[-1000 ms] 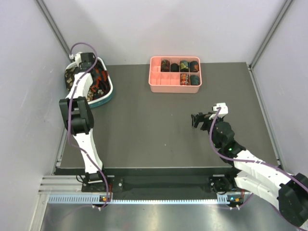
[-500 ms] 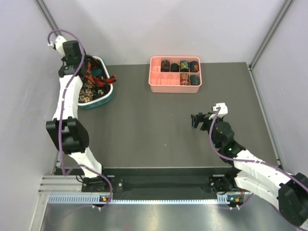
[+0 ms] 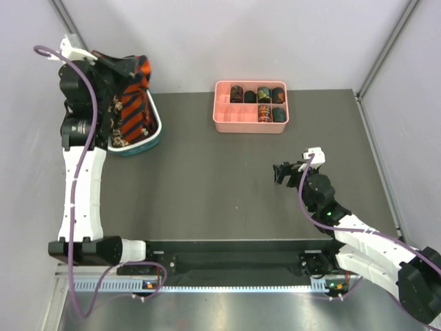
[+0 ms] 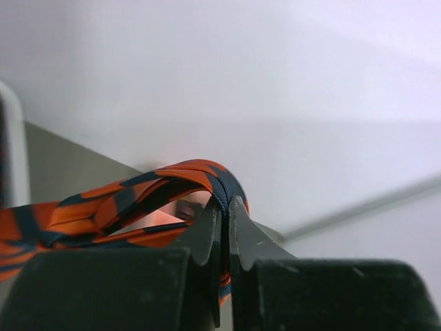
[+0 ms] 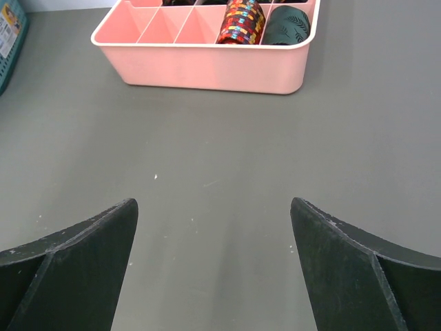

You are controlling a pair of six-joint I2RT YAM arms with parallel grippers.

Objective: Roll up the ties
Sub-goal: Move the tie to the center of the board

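My left gripper (image 3: 128, 66) is raised high above the white-and-teal basket (image 3: 156, 136), shut on an orange-red and black striped tie (image 3: 136, 96). The tie hangs from it down into the basket. In the left wrist view the left gripper (image 4: 226, 207) has its jaws pressed together on a fold of the striped tie (image 4: 103, 203). More ties (image 3: 118, 136) lie bunched in the basket. My right gripper (image 3: 281, 172) hovers low over the right middle of the table. In its own view the right gripper (image 5: 213, 207) is open with nothing between the fingers.
A pink compartment tray (image 3: 234, 124) stands at the back centre with several rolled ties (image 3: 263, 93) in its right cells. The right wrist view shows the tray (image 5: 207, 69) ahead, two coils (image 5: 238, 21) inside, and the basket's edge (image 5: 10, 41) at far left.
My left arm has swung up and back from the basket, lifting the striped tie so it hangs above it. The right arm has stayed still.
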